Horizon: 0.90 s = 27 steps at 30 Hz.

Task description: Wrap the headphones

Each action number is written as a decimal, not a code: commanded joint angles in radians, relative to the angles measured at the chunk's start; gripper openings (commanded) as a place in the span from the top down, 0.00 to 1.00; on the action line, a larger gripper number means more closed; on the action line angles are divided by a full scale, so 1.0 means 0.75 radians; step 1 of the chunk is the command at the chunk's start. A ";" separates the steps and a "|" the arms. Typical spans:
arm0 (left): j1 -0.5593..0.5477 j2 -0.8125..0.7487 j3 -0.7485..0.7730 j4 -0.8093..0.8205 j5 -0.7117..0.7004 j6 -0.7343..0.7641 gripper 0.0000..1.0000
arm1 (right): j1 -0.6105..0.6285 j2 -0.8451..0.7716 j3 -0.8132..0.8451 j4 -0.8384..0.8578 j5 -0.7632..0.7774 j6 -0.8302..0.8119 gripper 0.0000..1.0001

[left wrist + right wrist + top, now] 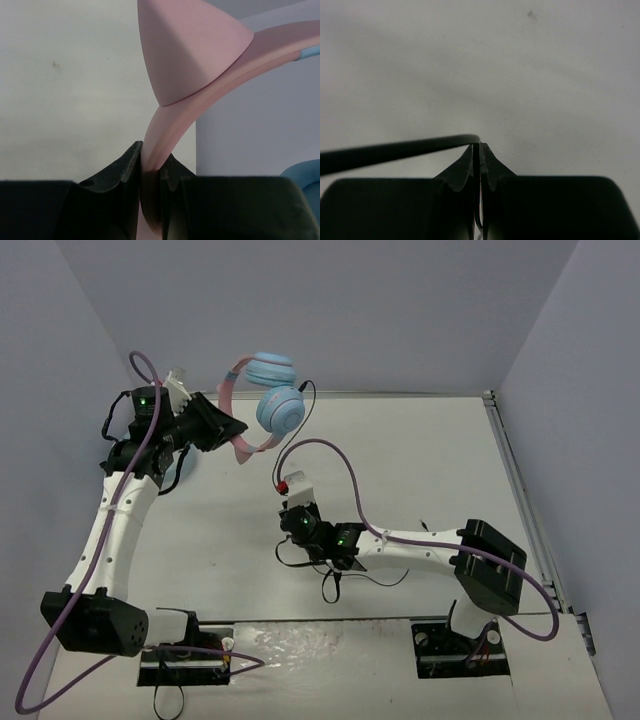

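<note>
Aloft, left hand (150,162) clamps the headphones (281,411) by the headband (171,126); right hand (479,150), low, pinches cable (395,149).

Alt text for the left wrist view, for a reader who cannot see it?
The left gripper is shut on the pink headband of the headphones, just below a cat ear. A light blue ear cup edges in at lower right; pale table behind.

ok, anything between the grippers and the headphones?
Nothing visible. The left gripper is shut on the pink headband of the headphones, the right gripper on their thin black cable.
</note>
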 commanded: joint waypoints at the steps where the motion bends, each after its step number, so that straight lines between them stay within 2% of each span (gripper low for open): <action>1: 0.008 -0.007 0.065 0.131 -0.055 0.052 1.00 | 0.027 0.028 0.206 -0.274 0.097 0.047 1.00; 7: 0.006 0.032 0.059 0.096 -0.139 0.128 1.00 | 0.034 0.181 0.468 -0.688 0.120 0.118 1.00; 12: 0.006 0.044 0.042 0.084 -0.179 0.177 1.00 | 0.046 0.230 0.574 -0.902 0.153 0.175 1.00; 13: 0.006 0.050 0.040 0.068 -0.196 0.199 1.00 | 0.046 0.247 0.609 -1.001 0.166 0.189 1.00; 17: 0.004 0.056 0.036 0.023 -0.255 0.251 1.00 | 0.069 0.246 0.665 -1.109 0.244 0.220 1.00; 27: -0.009 0.078 0.023 -0.107 -0.422 0.396 1.00 | 0.112 0.183 0.705 -1.205 0.344 0.260 1.00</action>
